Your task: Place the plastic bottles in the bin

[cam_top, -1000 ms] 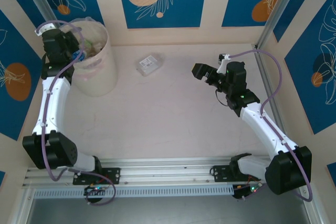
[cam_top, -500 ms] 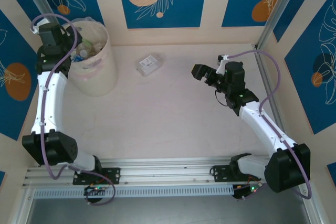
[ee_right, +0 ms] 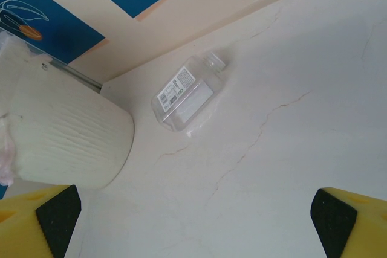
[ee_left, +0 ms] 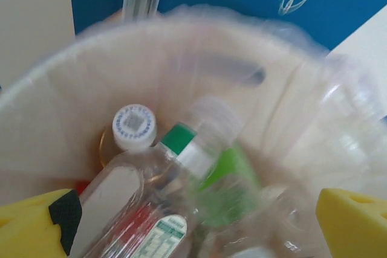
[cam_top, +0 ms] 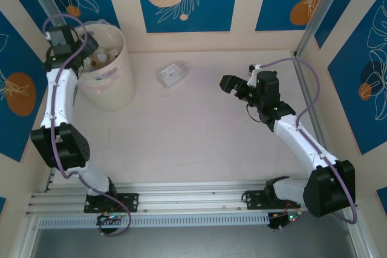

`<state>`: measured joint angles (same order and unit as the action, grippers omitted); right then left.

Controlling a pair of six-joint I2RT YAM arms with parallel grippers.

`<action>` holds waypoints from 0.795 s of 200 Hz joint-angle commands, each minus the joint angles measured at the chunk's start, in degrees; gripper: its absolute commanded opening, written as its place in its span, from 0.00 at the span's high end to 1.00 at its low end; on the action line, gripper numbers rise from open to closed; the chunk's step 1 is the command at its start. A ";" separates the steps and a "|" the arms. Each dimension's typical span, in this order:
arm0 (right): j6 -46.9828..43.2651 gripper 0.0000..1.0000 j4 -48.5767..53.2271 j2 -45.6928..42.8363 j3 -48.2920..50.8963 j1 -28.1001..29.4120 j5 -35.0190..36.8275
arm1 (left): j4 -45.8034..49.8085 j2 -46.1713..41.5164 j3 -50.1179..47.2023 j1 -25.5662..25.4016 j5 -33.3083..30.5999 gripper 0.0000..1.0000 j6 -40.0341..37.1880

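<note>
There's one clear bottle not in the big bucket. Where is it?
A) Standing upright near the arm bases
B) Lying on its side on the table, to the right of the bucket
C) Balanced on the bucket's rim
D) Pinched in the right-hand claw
B: the bottle lies flat on the table, apart from the bin, and the right gripper is open and holds nothing.

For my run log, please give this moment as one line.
left gripper: open, above bin | right gripper: open, empty, facing clear bottle lying on table | plastic bottles: several inside bin
</note>
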<state>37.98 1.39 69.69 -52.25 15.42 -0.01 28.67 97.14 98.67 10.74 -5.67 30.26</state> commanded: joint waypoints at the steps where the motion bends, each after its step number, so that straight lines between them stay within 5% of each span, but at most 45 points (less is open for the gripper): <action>1: 0.27 0.00 1.03 0.69 -1.88 0.17 -0.20 | 1.41 -0.91 -3.67 0.20 3.92 0.00 3.92; 62: 0.22 0.00 1.91 1.19 -1.73 0.20 -0.21 | 4.09 -2.99 3.23 0.22 2.22 0.00 0.08; 98: 0.30 0.00 1.67 1.45 -1.89 0.21 0.01 | 2.86 -5.42 4.60 -0.97 8.16 0.00 -2.00; 159: 1.40 0.00 0.40 0.82 -0.75 0.21 0.47 | -3.89 -5.76 4.15 -21.58 7.09 0.00 -16.88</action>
<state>38.46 2.57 70.74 -52.53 15.42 0.01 28.80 91.02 101.86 -2.39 0.49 22.79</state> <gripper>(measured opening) 0.999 0.998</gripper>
